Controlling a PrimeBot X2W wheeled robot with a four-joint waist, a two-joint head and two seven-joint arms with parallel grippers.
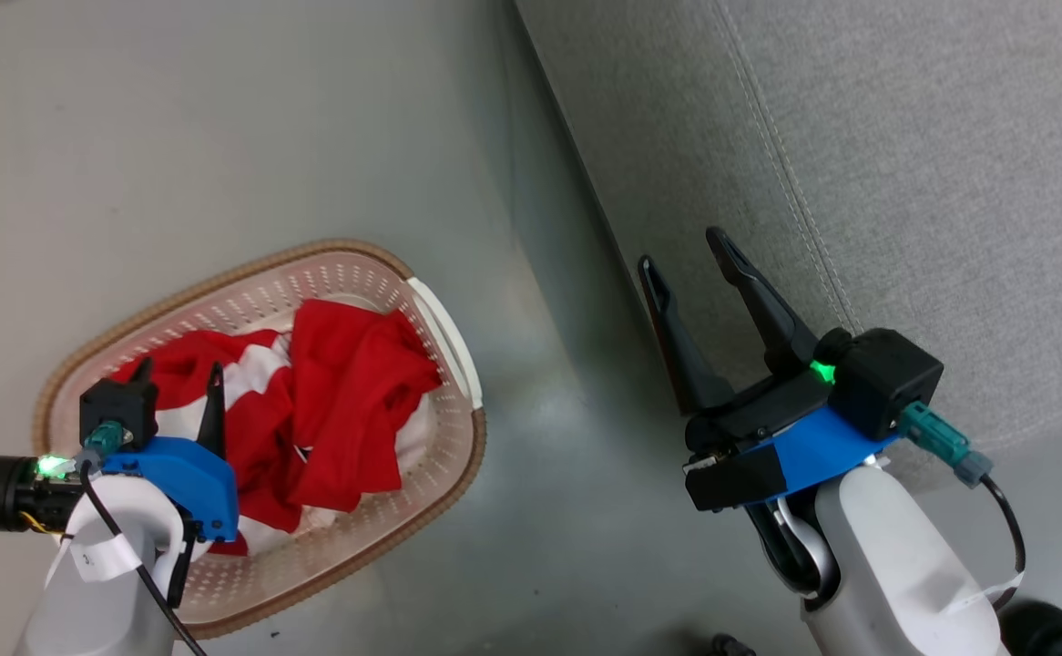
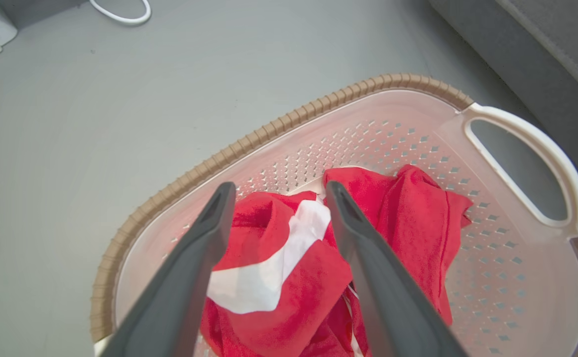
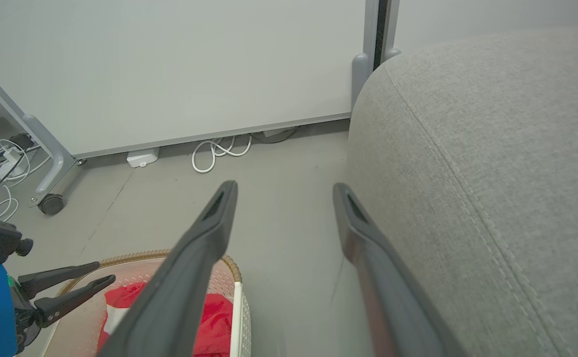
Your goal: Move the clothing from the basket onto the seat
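L gripper (image 1: 179,369) open, empty, over red-and-white garments (image 1: 349,401) heaped in laundry basket (image 1: 221,278). Risk: pinch takes one loose fold, cloth slips; or tangled pair drags basket. R gripper (image 1: 681,251) open, empty, beside grey sofa cushion (image 1: 904,164).

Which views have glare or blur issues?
Head view: soft even light, pale sheen on the grey floor beside the cream perforated plastic basket, green indicator light blown out. Left wrist view: red-and-white fabric clothing sharp, jaws slightly soft near the lens. Right wrist view: grey woven sofa seat crisp, no glare.
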